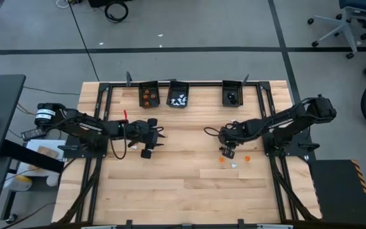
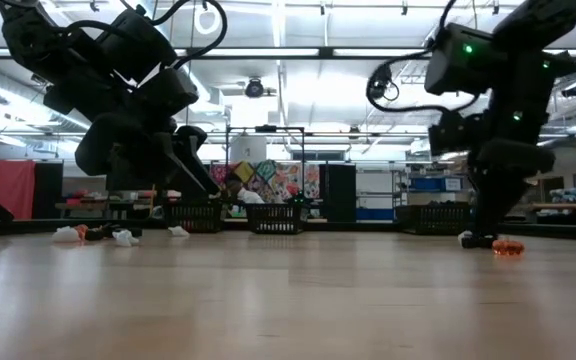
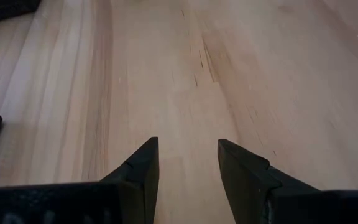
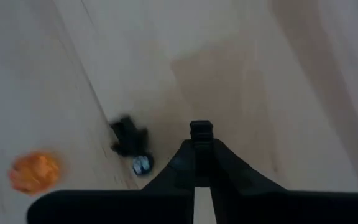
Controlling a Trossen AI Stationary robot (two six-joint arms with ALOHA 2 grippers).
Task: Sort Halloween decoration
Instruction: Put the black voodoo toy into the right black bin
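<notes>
Loose Halloween trinkets lie on the wooden table near its right side: two orange ones and a white one. My right gripper points steeply down at them, shut, its tips just beside a small black trinket with a pale bit; an orange trinket lies farther off. My left gripper waits at the left centre, open over bare wood with nothing between its fingers. My right gripper shows a small dark nub at the free end of its shut fingers; whether that is a trinket or the fingertips themselves I cannot tell. The black trinket beside the fingers lies on the table, apart from them.
Three small black bins stand along the far edge: one with orange pieces, one with white pieces, one with black pieces. Black frame rails run along the table's left and right sides. Bare wood fills the near half.
</notes>
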